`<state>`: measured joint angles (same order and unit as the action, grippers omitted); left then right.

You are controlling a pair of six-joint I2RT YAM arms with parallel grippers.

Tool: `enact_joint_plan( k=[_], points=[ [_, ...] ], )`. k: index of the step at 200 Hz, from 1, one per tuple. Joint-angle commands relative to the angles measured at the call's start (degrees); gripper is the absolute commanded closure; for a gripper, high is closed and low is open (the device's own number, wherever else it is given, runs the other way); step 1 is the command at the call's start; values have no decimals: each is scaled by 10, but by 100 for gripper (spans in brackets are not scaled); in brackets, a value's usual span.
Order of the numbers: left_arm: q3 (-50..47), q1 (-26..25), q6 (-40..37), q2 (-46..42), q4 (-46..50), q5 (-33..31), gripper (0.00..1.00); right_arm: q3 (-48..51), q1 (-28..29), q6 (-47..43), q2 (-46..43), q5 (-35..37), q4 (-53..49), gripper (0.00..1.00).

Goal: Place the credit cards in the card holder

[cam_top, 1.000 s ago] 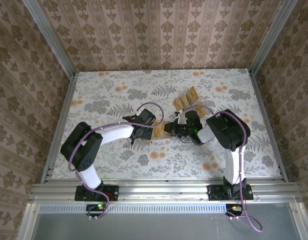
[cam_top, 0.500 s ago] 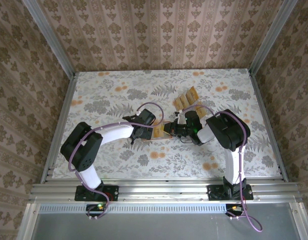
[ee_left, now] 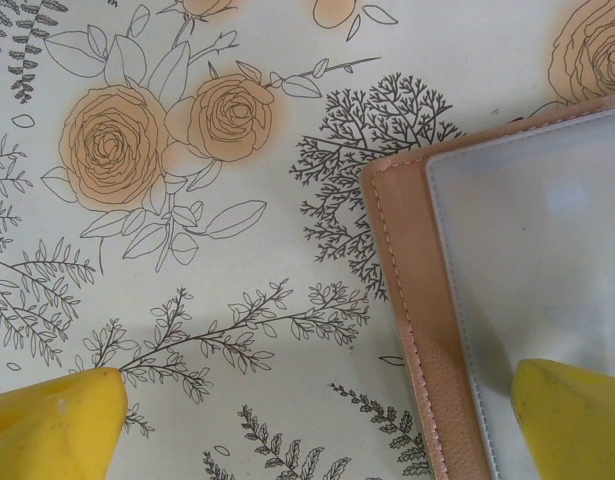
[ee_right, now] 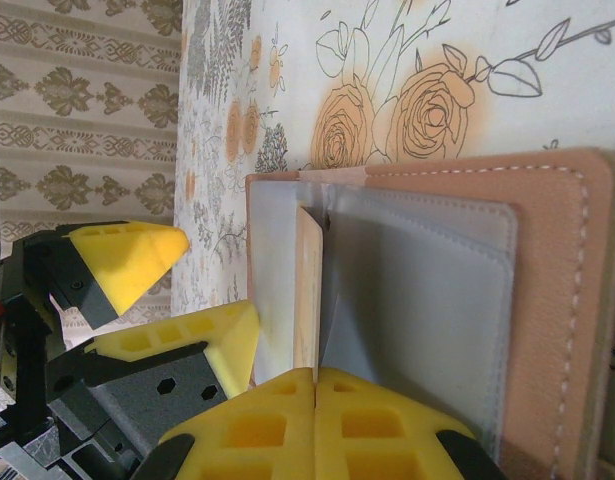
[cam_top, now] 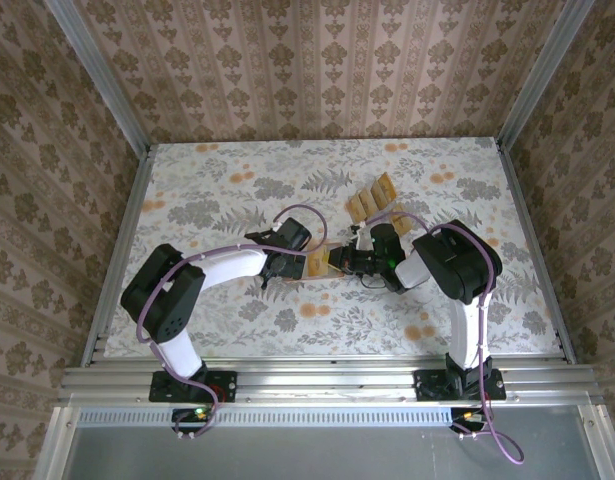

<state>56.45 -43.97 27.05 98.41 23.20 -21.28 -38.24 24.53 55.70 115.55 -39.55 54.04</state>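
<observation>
Showing, top view: both arms meet mid-table (cam_top: pixel 227 200) over the holder (cam_top: pixel 318 262), which lies open and flat. L gripper (cam_top: pixel 290 268) is at its left end, R gripper (cam_top: pixel 339 262) at its right. Spare cards (cam_top: pixel 372 200) sit in a row just beyond, apart from both. Jaws are too small to read here.

L wrist view: fingertips (ee_left: pixel 47 425) stand wide apart, one over bare table, the other over the holder's grey leaf, prob. placed to steady it. Whether either touches can't be told.

R wrist view: jaws together, clamped on one card (ee_right: pixel 307 290) held edge-on, its far end btwn the grey leaves, presumably lined up w/ a pocket. Insertion depth is hidden, and the holder's near end is cut off by the frame.
</observation>
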Motion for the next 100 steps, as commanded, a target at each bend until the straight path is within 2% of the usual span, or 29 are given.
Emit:
enact_joint_plan(
  k=[1,100],
  points=[
    [7,-4,0,11,23,-6,0,12,-1,-20,36,19,-104,100],
    [5,-4,0,12,23,-6,0,-9,2,-16,56,6,-112,100]
  ],
)
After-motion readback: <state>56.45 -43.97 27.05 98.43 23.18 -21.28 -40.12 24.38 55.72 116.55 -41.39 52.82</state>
